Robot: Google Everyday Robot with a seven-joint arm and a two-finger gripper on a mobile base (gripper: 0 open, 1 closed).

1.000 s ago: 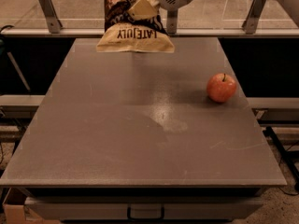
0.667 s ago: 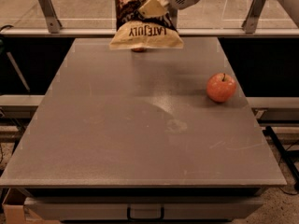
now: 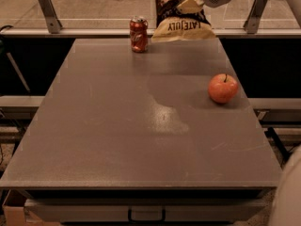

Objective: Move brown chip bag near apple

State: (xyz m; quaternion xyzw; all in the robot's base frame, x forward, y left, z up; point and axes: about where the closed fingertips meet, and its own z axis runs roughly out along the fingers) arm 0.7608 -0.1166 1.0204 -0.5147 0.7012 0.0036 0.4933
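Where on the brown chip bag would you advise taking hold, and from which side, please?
Probably its upper right part, coming from the right: the brown chip bag is flat and crinkly, so a thin fold fits between the jaws. The gripper holds it there, above the far edge of the table.

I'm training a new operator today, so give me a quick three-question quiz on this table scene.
1. True or false: the round red-orange apple touches the red metal soda can.
2. The gripper holds the crinkly brown chip bag: A) flat mid-table, B) hanging at the grey table's far edge, C) against the apple.
3. Fill in: the thing nearest the bag is the ___.
Key: 1 false; 2 B; 3 can.
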